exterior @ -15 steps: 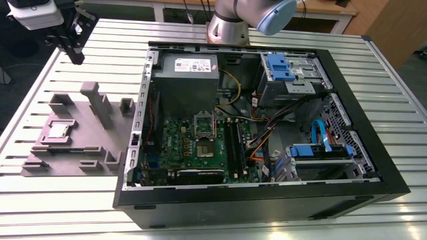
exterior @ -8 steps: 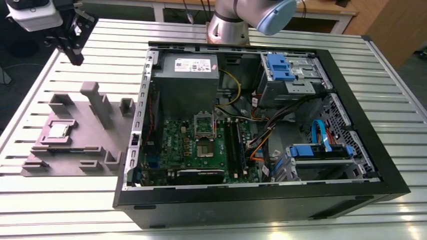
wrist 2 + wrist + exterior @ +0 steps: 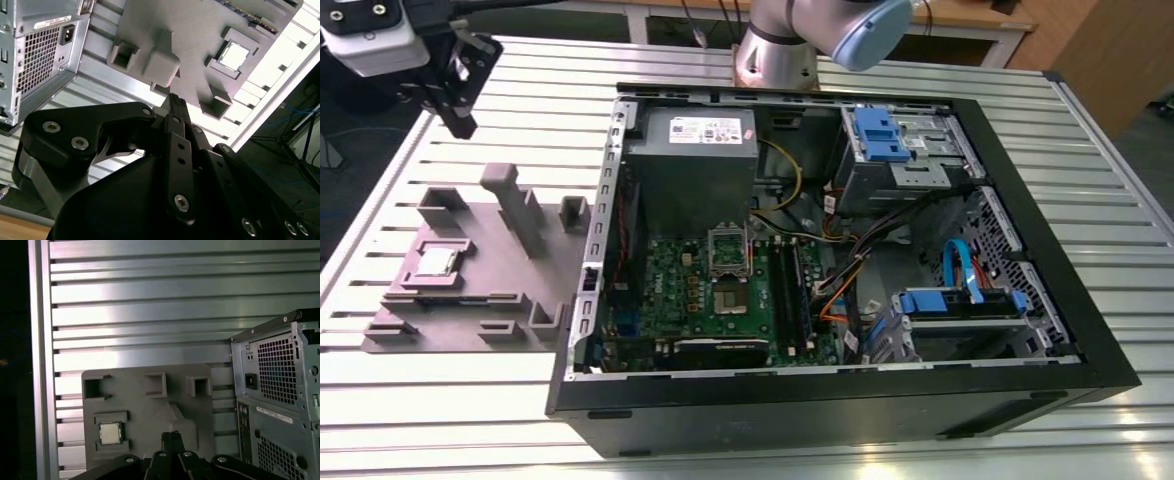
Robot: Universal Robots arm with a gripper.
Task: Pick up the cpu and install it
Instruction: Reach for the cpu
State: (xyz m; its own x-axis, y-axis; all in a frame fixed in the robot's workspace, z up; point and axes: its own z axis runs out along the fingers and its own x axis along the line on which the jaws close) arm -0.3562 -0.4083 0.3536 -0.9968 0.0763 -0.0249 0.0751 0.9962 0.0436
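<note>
The cpu (image 3: 434, 262) is a small silver square lying flat in a recess of the grey holder block (image 3: 494, 300), on the table to the exterior view's left of the open computer case (image 3: 854, 400). Both wrist views show the cpu (image 3: 234, 55) (image 3: 111, 433) in that recess. My gripper (image 3: 459, 128) hangs high above the table beyond the far end of the block, well apart from the cpu. Its black fingers (image 3: 176, 117) (image 3: 171, 439) are pressed together with nothing between them. Inside the case, the motherboard socket (image 3: 727, 298) sits with its metal frame (image 3: 727, 243) swung up.
Several upright posts (image 3: 507, 200) rise from the holder block. Cables (image 3: 854, 270), blue drive brackets (image 3: 881, 135) and the power supply (image 3: 694, 140) crowd the case around the motherboard. Slatted metal table (image 3: 480, 60) surrounds both. The arm's base (image 3: 781, 50) stands behind the case.
</note>
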